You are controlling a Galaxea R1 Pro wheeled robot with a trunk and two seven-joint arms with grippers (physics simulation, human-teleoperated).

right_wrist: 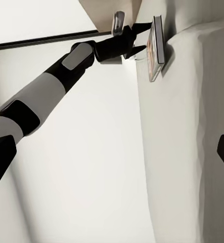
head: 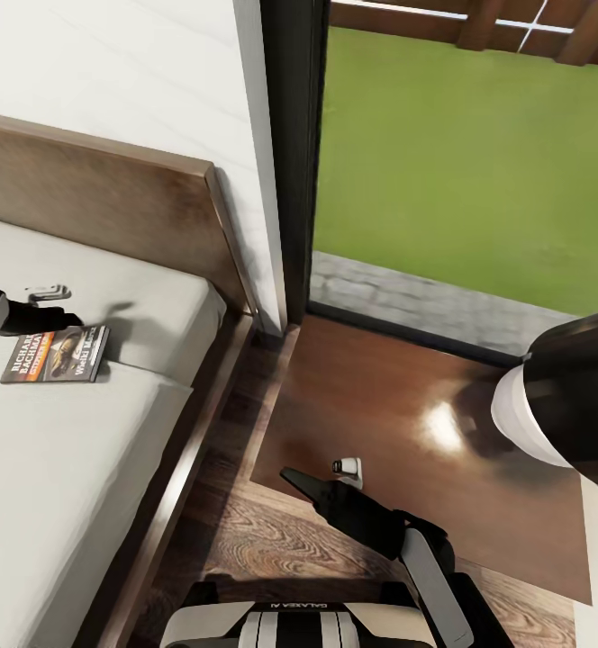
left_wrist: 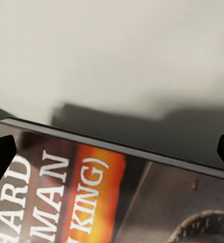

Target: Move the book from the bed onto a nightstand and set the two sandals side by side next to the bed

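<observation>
Light-grey mattress of the bed carries the book, lying flat, cover up, near the headboard and close to the mattress's side edge. My left pincer reaches in over the book's far edge; from my head I cannot tell whether the fingertips touch it. Through my left wrist, the two fingertips stand wide apart at either side, with the book's top edge and its orange band running between them, so the pincer is spread wide and grips nothing. The small white gadget just beyond the book is my left wrist camera. From my right wrist, my left arm stretches across to the book.

Beside the bed, past a strip of wood-plank floor, stands the glossy nightstand, its top bare and wide. My right pincer hovers over the near edge; how far it is open I cannot tell.
</observation>
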